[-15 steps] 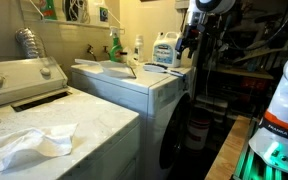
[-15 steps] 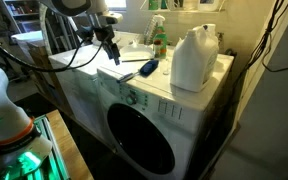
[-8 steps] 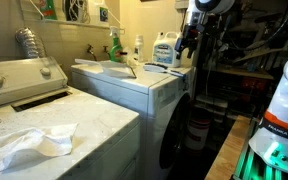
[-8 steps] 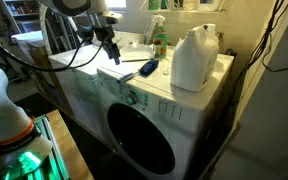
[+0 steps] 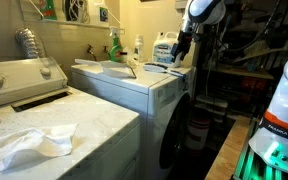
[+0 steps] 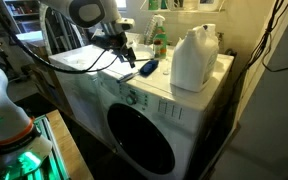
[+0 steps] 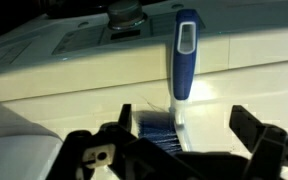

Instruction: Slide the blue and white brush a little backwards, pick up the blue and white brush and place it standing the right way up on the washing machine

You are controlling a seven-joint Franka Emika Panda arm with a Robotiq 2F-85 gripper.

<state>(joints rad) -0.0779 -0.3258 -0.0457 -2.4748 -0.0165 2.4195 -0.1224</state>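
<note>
The blue and white brush [image 7: 184, 55] lies flat on the white top of the washing machine [image 6: 144, 105], near the large detergent jug [image 6: 194, 60]. The tool [image 7: 182, 120] hangs low over the brush's handle, jaws spread wide with one finger on either side, holding nothing
</note>
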